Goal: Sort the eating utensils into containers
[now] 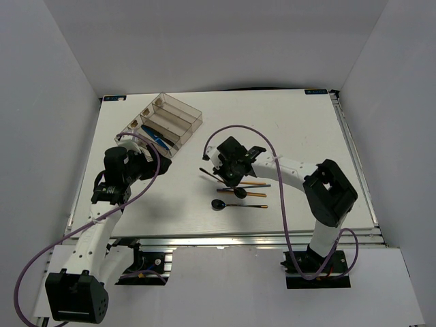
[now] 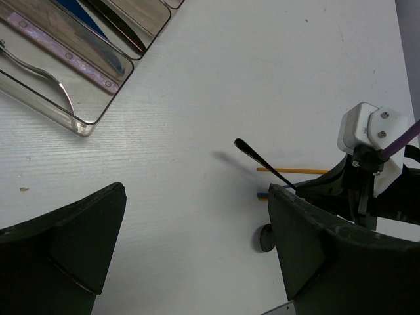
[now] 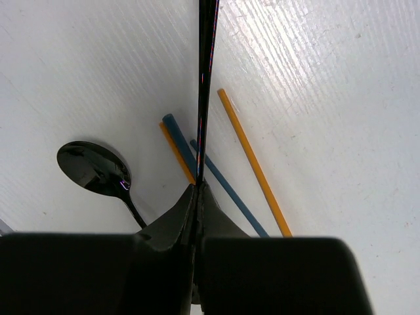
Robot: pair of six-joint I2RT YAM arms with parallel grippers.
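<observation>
A white wood-grain surface (image 1: 306, 136) sits inside plain white walls (image 1: 225, 48). The right end effector (image 3: 198, 193) is near the middle of it, fingers pinched tight on the thin handle of a black utensil (image 3: 207, 65). The handle runs straight out from the fingertips. In the left wrist view its free end (image 2: 262, 161) points up and left, clear of the surface, with a shadow under it. The utensil is a spoon, as its bowl shows just beyond the fingers in the top external view. Just under this end effector lie a blue chopstick (image 3: 226, 187) and a long orange chopstick (image 3: 252, 164), with a shorter orange end beside the blue one. A black spoon (image 3: 95, 170) rests bowl-up just to the left of them, its handle passing beneath the fingers. The left end effector (image 2: 197, 243) hangs well apart on the left side with its two dark fingers (image 2: 79, 236) spread wide and nothing between them. Beyond it stands the clear tray (image 1: 194, 116) with its long narrow compartments. A blue knife (image 2: 98, 26) lies in one and a pink-handled fork (image 2: 65, 56) in the compartment nearest the end effector.
</observation>
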